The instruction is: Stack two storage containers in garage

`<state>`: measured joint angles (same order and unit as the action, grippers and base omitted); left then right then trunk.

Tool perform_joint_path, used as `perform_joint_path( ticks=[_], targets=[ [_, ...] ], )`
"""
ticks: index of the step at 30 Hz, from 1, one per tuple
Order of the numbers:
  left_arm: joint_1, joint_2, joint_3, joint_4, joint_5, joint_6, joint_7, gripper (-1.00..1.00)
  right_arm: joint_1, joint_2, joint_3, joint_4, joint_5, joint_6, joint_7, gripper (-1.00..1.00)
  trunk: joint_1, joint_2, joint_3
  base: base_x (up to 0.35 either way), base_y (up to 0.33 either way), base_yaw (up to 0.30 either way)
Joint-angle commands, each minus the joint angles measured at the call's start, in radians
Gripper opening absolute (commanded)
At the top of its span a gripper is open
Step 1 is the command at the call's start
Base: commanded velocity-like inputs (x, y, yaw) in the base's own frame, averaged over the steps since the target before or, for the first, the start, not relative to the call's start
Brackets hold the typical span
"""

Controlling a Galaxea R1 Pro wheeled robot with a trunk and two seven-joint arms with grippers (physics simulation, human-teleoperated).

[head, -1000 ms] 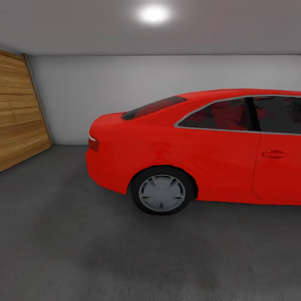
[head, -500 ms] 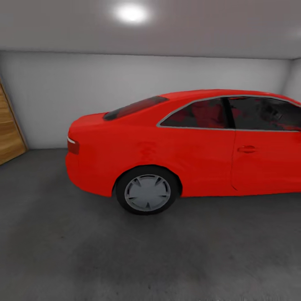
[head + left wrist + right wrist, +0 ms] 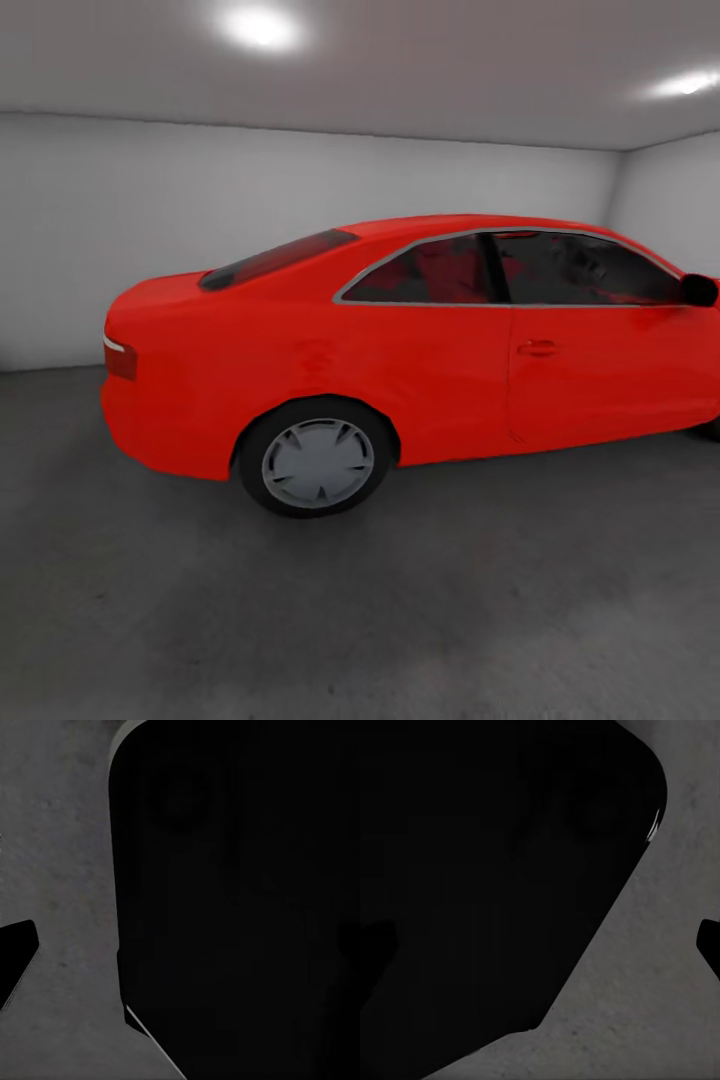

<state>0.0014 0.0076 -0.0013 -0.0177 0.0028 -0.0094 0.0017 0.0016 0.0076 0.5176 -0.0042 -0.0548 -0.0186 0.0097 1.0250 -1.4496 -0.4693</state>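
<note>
Both wrist cameras look down past a large black shape onto speckled concrete (image 3: pixel 60 870), and whether either gripper is released or clenched cannot be told; no orange-red container can be made out. From the head, the garage floor (image 3: pixel 400 620) spreads from 6 o'clock, a red car (image 3: pixel 400 350) stands side-on at centre, its rear wheel (image 3: pixel 317 464) at 7 o'clock. The robot seems in transit; next it must find clear floor
</note>
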Motion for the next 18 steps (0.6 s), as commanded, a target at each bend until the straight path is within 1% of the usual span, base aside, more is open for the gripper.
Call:
perform_joint_path(
  ticks=[1,4,5,7,11,18],
  targets=[
    [0.0,0.0,0.0,-0.001,0.0,-0.001,0.0,1.0,0.0,0.0,0.005,0.0,-0.006,-0.003,0.001,1.0,0.0,0.0,-0.001,0.0,0.0,-0.259],
    [0.0,0.0,0.0,-0.001,0.0,-0.001,0.0,1.0,0.0,-0.001,0.005,0.0,-0.005,-0.015,0.0,1.0,0.0,0.0,-0.001,0.0,0.0,-0.259],
    [0.0,0.0,0.0,-0.001,0.0,-0.001,0.0,1.0,0.0,-0.002,0.005,0.0,-0.005,-0.035,-0.001,1.0,0.0,0.0,-0.001,0.0,0.0,-0.221],
    [0.0,0.0,0.0,-0.001,0.0,-0.001,0.0,1.0,0.0,-0.001,0.005,0.0,-0.005,-0.043,-0.002,1.0,0.0,0.0,-0.001,0.0,0.0,-0.164],
    [0.0,0.0,0.0,-0.001,0.0,-0.001,0.0,1.0,0.0,0.001,0.005,0.0,-0.007,-0.055,-0.006,1.0,0.0,0.0,-0.001,0.0,0.0,-0.058],
    [0.0,0.0,0.0,-0.001,0.0,-0.001,0.0,1.0,0.0,0.0,0.01,0.0,-0.002,-0.06,-0.01,1.0,0.0,0.0,-0.001,0.0,0.0,-0.007]
  ],
)
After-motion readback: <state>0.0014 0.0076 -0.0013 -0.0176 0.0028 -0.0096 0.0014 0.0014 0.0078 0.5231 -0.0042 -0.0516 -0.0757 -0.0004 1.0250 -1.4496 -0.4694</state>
